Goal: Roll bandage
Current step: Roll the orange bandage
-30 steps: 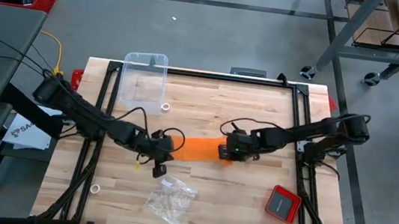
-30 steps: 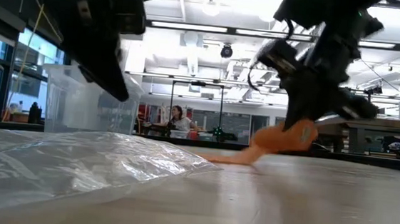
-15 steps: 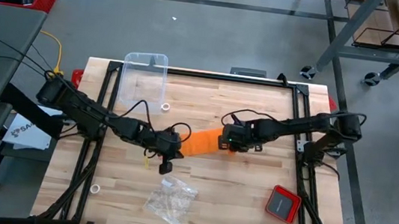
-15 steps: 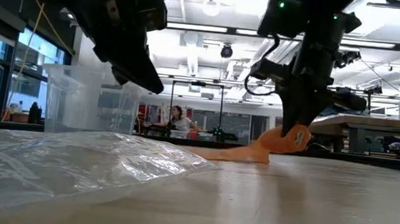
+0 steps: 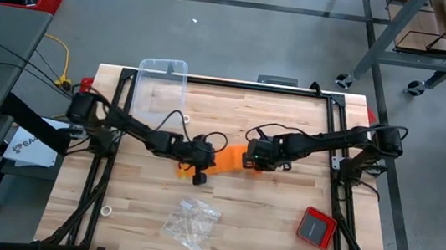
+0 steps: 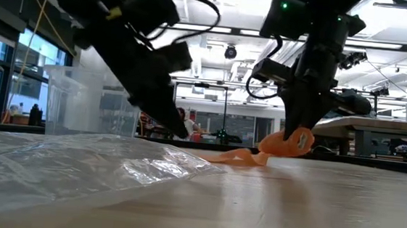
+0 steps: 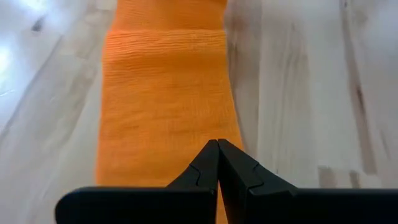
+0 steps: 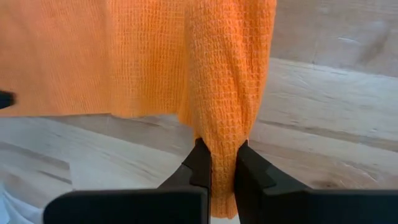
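The bright orange bandage [image 5: 227,158] lies as a short band on the wooden table between my two grippers. Its left part rests flat and slightly buckled on the wood [image 6: 233,158]. My right gripper [image 5: 249,157] is shut on its bunched right end [image 6: 288,142]. My left gripper [image 5: 203,163] is shut, with its fingertips [image 7: 217,149] over the flat band's left part [image 7: 165,106]. I cannot tell whether it touches the band. My right gripper pinches the bandage's bunched, rolled-up right end [image 8: 225,118] between its two fingers. The fingers come from above, slanting down. The bunch is held just above the table [image 6: 290,144], and the rest of the band trails slack down onto the wood toward my left gripper.
A clear plastic box [image 5: 162,84] stands at the far left. A crumpled clear bag [image 5: 191,222] lies near the front edge. A red square device [image 5: 316,226] sits at the front right. Small white rings [image 5: 185,120] [image 5: 106,210] lie on the table. A person [image 6: 181,123] shows far behind.
My left gripper has moved toward the table's right edge and slightly toward the far edge, over the band's left part. My right gripper has barely moved with the bunched end. The band is now shorter and lies slack and buckled.
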{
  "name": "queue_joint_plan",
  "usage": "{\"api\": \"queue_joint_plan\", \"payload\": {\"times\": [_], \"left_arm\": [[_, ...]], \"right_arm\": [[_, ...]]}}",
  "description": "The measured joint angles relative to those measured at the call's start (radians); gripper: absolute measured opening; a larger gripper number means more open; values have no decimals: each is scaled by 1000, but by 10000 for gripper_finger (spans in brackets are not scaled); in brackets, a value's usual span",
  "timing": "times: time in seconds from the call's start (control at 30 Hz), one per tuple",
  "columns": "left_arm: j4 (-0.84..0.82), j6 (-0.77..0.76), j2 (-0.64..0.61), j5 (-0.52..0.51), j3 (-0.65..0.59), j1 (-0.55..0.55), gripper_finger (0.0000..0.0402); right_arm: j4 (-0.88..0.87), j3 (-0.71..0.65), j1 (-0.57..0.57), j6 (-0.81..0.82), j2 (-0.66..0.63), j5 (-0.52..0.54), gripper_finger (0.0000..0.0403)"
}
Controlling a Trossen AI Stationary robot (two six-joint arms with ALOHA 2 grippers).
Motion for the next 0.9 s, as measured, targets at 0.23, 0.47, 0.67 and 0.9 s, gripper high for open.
{"api": "queue_joint_plan", "payload": {"times": [0.23,0.47,0.67,0.9], "left_arm": [[18,-27,159,24,79,-6,0],[-11,-130,164,50,86,-58,0],[-62,-152,148,91,85,-109,0],[-43,-158,149,88,84,-120,0]], "right_arm": [[-31,0,0,-5,-1,-15,21],[-68,0,0,-23,-23,-38,21],[-158,0,0,-62,-42,-32,21],[-90,0,0,-60,-43,-29,21]]}}
